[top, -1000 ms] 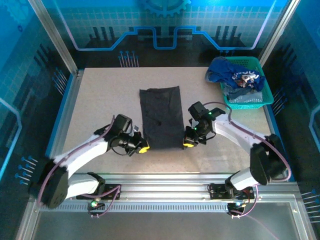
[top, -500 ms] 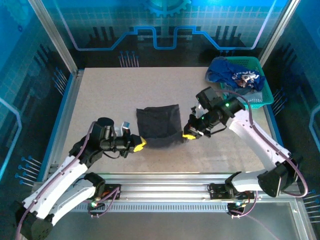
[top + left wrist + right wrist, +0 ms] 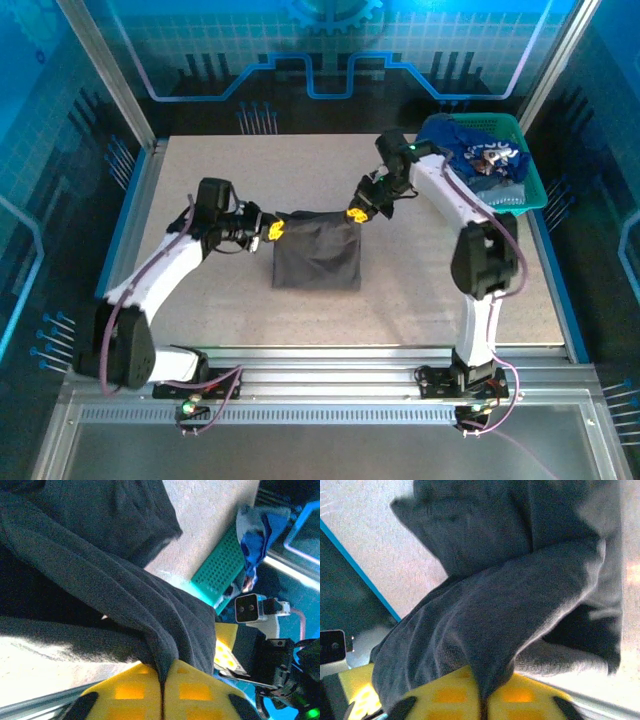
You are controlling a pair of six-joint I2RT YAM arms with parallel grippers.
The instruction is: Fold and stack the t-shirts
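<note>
Soft, fuzzy charcoal t-shirt (image 3: 318, 252) lay on the speckled counter (image 3: 200, 190), a folded rectangle, both yellow-padded jaws pinching its thick, bunched far corners. Crumpled blue shirts (image 3: 450, 145) heaped in the teal mesh basket (image 3: 535, 185), print too small to read.

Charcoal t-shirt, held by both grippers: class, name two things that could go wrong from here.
1. The left gripper and the right gripper each pinch only a thin bit of edge of the charcoal t-shirt; it may slip free and land crooked.
2. The cloth bunches into ridges at both pinches, so creases may get pressed into the fold when it is laid down.
</note>
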